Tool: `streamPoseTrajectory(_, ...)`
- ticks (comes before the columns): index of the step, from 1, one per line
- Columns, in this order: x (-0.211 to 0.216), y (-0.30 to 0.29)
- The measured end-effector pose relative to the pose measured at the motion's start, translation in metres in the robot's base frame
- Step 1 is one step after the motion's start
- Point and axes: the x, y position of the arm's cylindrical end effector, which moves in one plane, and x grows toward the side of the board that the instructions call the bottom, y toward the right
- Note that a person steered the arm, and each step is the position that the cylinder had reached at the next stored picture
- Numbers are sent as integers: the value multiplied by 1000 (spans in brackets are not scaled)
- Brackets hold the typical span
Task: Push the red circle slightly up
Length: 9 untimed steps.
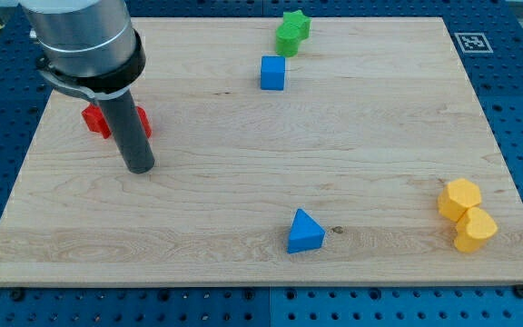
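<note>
The red circle (143, 123) lies near the board's left side, mostly hidden behind my rod. A red star (93, 120) sits just left of it, also partly hidden. My tip (141, 169) rests on the board just below the red circle, toward the view's bottom; whether it touches the block cannot be told.
A blue cube (272, 73) lies at the top middle, just below a green star (295, 23) and green circle (286, 40). A blue triangle (304, 232) sits at the bottom middle. Two yellow blocks (466, 213) lie at the right edge. The wooden board (379, 136) ends on all sides.
</note>
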Motion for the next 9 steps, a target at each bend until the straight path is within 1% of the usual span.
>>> streamPoseTrajectory(1,-21,-12)
streamPoseTrajectory(5,-74,-18)
streamPoseTrajectory(6,-99,-26)
streamPoseTrajectory(7,-121,-50)
streamPoseTrajectory(8,-149,-59)
streamPoseTrajectory(9,-167,-54)
